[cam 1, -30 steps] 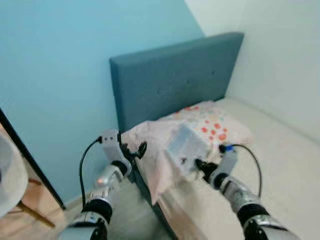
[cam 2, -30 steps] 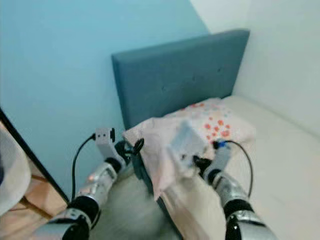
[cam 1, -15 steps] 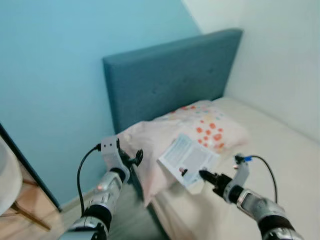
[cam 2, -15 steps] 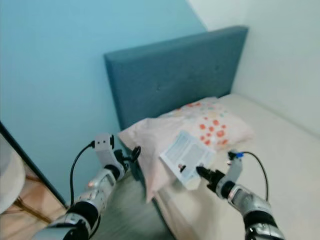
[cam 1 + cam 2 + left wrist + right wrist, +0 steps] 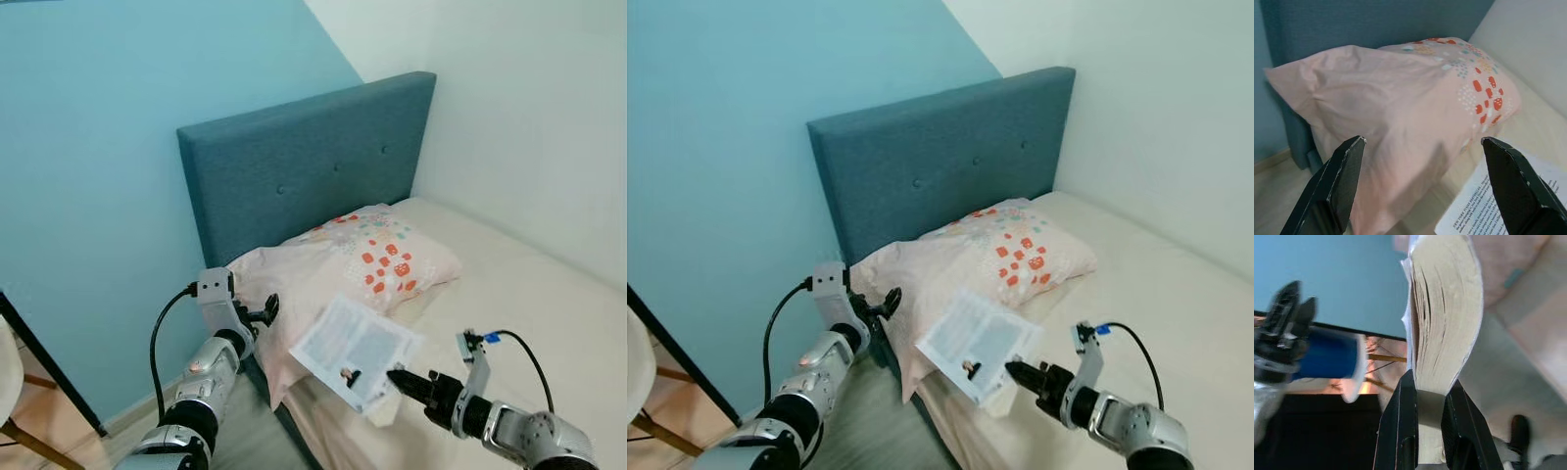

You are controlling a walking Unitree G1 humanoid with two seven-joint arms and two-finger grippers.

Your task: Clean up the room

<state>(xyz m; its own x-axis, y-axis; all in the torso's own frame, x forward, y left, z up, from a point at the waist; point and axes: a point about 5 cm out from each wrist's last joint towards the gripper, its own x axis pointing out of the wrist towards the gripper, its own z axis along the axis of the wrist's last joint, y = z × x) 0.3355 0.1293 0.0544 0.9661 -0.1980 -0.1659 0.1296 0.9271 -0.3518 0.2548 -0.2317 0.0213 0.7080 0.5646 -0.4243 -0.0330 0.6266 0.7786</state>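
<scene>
The right gripper [image 5: 1011, 371] clenched a white paperback book [image 5: 977, 343] by its edge, holding it above the cream mattress [image 5: 549, 294] beside the pink dotted pillow [image 5: 348, 264]. The left gripper [image 5: 1422, 181] hovered released near the pillow's end.

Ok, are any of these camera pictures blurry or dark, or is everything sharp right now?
Both eye views are evenly lit and sharp. In the left wrist view the pink spotted pillow is crisp. In the right wrist view the thick paperback book is slightly soft, with a dark lower corner.
</scene>
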